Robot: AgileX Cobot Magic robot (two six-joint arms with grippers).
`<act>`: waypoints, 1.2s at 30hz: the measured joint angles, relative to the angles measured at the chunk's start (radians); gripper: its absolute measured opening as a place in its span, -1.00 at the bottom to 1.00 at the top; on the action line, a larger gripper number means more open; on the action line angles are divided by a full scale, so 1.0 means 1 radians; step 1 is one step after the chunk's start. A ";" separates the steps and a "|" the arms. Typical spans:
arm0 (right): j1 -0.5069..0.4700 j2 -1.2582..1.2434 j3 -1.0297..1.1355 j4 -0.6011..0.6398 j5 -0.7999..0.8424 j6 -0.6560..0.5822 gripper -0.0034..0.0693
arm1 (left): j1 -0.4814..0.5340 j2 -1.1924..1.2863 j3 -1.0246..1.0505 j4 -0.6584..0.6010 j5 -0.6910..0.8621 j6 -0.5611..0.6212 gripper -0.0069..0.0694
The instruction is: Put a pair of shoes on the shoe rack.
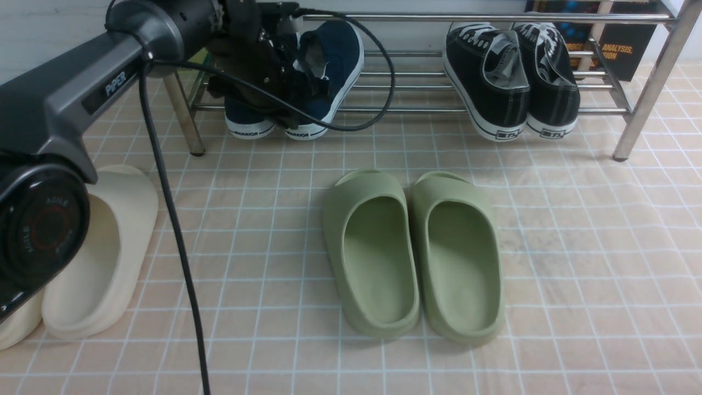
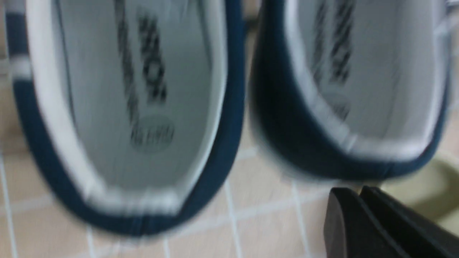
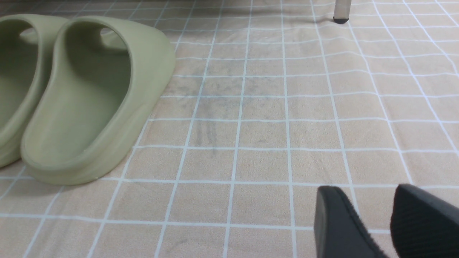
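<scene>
2 navy shoes (image 1: 339,57) lean side by side on the chrome shoe rack (image 1: 651,88) — heels down.

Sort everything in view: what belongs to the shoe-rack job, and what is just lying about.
Part of the job:
navy slip-on shoes
shoe rack
left gripper, close above those shoes

Just lying about:
black lace-up sneakers, on the rack
green slides, on the floor
cream slides, on the floor

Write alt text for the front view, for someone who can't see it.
A robot's left arm hangs over two navy shoes resting on a chrome rack, black sneakers further right. Green slides sit on the checked floor in front, cream slides at left.
</scene>
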 joint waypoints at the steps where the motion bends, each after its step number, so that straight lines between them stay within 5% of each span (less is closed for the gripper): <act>1: 0.000 0.000 0.000 0.000 0.000 0.000 -0.25 | 0.000 0.000 0.000 -0.004 -0.012 0.001 -0.62; 8: 0.000 0.000 0.000 0.000 0.000 0.000 -0.25 | 0.000 0.000 0.000 -0.108 -0.066 0.001 -0.62; 13: 0.000 0.000 0.000 0.000 0.000 0.000 -0.25 | 0.000 -0.058 0.001 -0.125 0.039 0.033 -0.61; 26: 0.000 0.000 0.000 0.000 0.000 0.000 -0.25 | 0.000 -0.526 0.071 0.110 0.365 0.078 -0.58; 32: 0.000 0.000 0.000 0.000 0.000 0.000 -0.25 | 0.000 -0.921 0.487 0.152 0.328 0.037 -0.58; 36: 0.000 0.000 0.000 0.000 0.000 0.000 -0.25 | 0.000 -1.227 0.835 0.175 0.073 -0.066 -0.57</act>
